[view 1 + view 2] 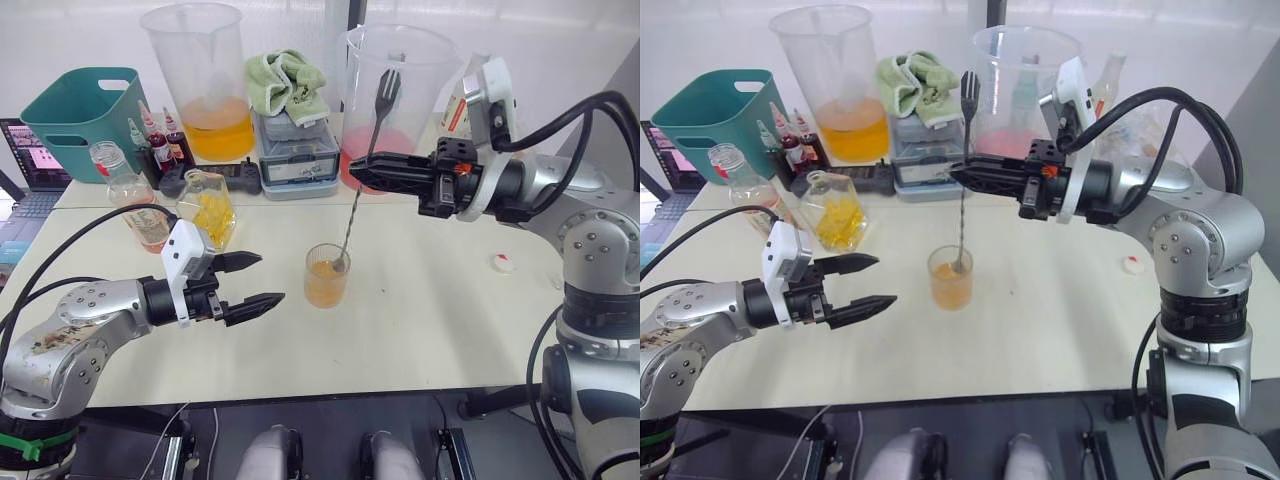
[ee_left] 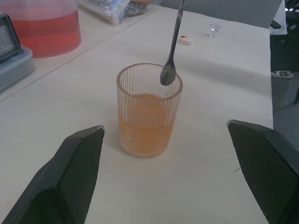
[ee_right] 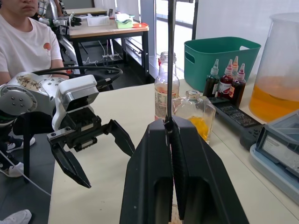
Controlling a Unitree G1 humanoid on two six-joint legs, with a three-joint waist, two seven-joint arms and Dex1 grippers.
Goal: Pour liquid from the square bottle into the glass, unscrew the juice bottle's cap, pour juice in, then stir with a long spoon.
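Stir step, by the look of it. The small clear ribbed tumbler glass (image 1: 327, 275) stands mid-bench w/ orange-ish liquid (image 2: 147, 123) about halfway up. The thin long silver metal bar spoon (image 1: 362, 165) hangs near upright over it, slightly tilted; its oval bowl sits at rim level, just inside the glass mouth and, in the left wrist view, above the liquid surface, not in it. Forked top end sticks up in front of the big clear jug of pink fluid (image 1: 1025, 85).

Right gripper (image 1: 362, 172): jaws clamped together on the spoon's upper shaft, arm reaching in from the right at about jug height. Left gripper (image 1: 265, 283): jaws wide apart, empty, hovering beside the glass on the robot's left, near but not touching.

Pours look done, judging by the mixed colour in the glass and the small round white plastic cap (image 1: 503, 263) lying loose on the bench, well to the right. The squat clear square bottle w/ yellow contents (image 1: 207, 207) is parked upright behind the left gripper; the slim clear plastic juice bottle w/ pink-red drink (image 1: 140, 205) stands just left of it, uncapped.

Next, prob.: lift the spoon out of the glass, then off to the right w/o knocking the glass wall. The left jaws could close on the glass to steady it; it's light and could tip.
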